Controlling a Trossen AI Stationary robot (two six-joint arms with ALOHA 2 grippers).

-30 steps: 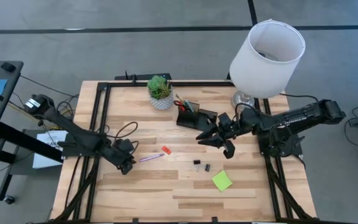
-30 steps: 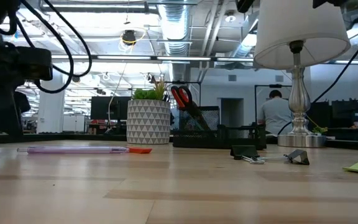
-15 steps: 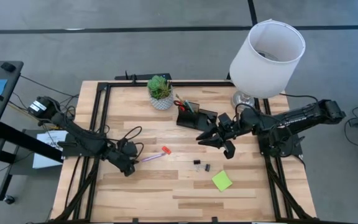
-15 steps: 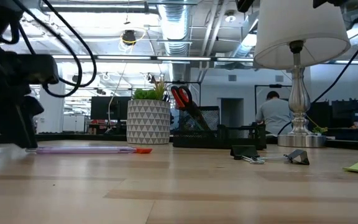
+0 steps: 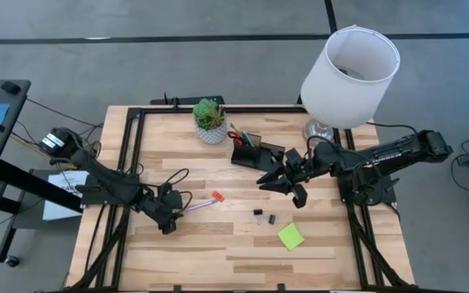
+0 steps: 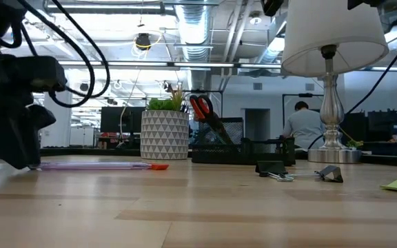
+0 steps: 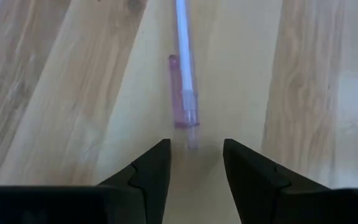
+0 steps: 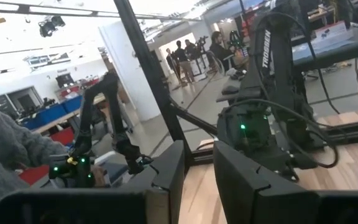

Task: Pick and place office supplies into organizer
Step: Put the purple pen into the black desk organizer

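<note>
A thin pink-violet pen (image 5: 198,207) lies flat on the wooden table, and the orange-red eraser (image 5: 216,196) lies at its right end. My left gripper (image 5: 168,220) is low over the table at the pen's left end. In the left wrist view it is open (image 7: 196,149), with a finger on either side of the pen's tip (image 7: 191,142) and not touching it. My right gripper (image 5: 287,182) hangs open in the air beside the black organizer (image 5: 251,152). The organizer holds the red-handled scissors (image 5: 236,136) and some pens. Two black clips (image 5: 264,216) and the lime-green pad (image 5: 291,236) lie on the table.
A white patterned plant pot (image 5: 210,124) stands left of the organizer at the far edge. A lamp with a big white shade (image 5: 348,65) stands at the far right corner. Bare wood stretches along the near edge (image 5: 218,260). A person shows in the room behind (image 6: 302,127).
My left gripper has come down to the table and moved a little right, toward the pen's left end, until its open fingers stand on either side of the tip. The pen has slid slightly right.
</note>
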